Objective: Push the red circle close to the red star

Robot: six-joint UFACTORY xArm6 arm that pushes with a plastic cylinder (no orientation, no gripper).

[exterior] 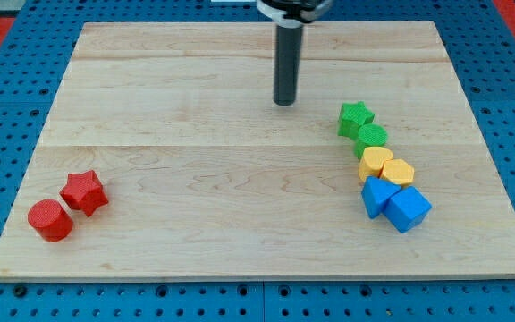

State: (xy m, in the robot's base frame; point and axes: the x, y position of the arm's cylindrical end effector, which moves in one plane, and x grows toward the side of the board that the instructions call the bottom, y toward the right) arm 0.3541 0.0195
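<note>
The red circle (50,220) lies near the board's lower left corner. The red star (85,190) sits just up and to the right of it, almost touching. My tip (284,103) rests on the board in the upper middle, far to the right of and above both red blocks. It touches no block.
At the view's right a chain of blocks runs downward: a green star (355,117), a green circle (372,138), two yellow blocks (375,162) (398,172), and two blue blocks (379,194) (408,208). The wooden board (195,107) lies on a blue pegboard.
</note>
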